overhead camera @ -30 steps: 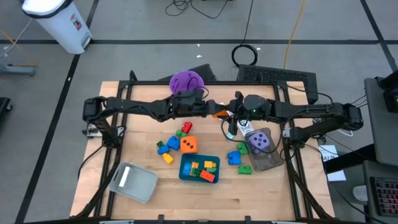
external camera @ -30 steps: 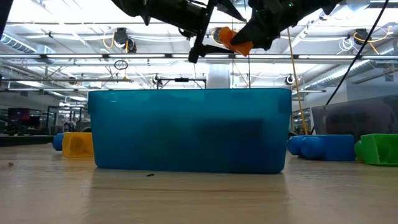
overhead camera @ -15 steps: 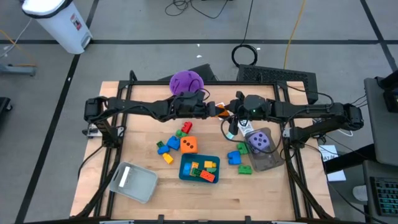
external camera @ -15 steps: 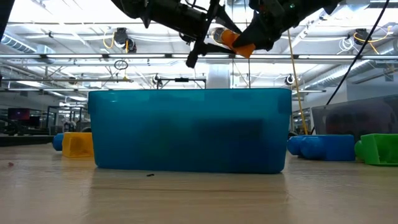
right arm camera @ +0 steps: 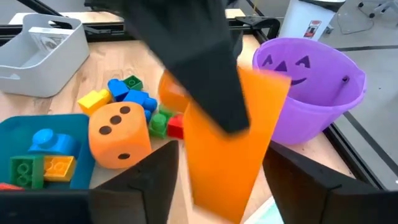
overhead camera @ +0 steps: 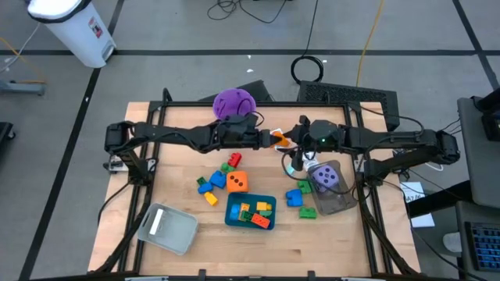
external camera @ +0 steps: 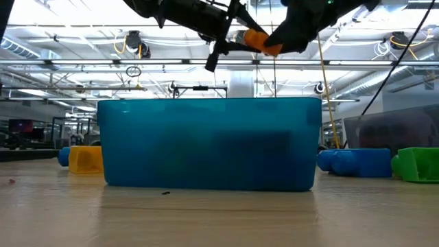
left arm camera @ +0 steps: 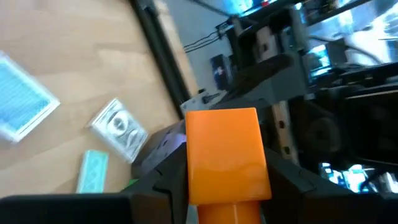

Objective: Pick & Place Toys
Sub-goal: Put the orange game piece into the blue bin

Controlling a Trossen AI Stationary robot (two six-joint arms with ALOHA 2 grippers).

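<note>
Passing the orange brick (overhead camera: 276, 140) mid-air at the table's twelve o'clock, the left gripper (overhead camera: 267, 138) should clamp firmly before the right gripper (overhead camera: 291, 142), loosely around it, lets go.

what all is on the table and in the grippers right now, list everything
orange brick: one, orange, in the air between both grippers
orange die: one, table centre
purple die: one, in the clear tray
loose bricks: several, blue, yellow, red, green, beside the orange die
teal tray: one, front centre, holds bricks
grey tray: one, front left
purple bucket: one, back centre
left gripper: shut on the orange brick
right gripper: at the brick's other end
</note>
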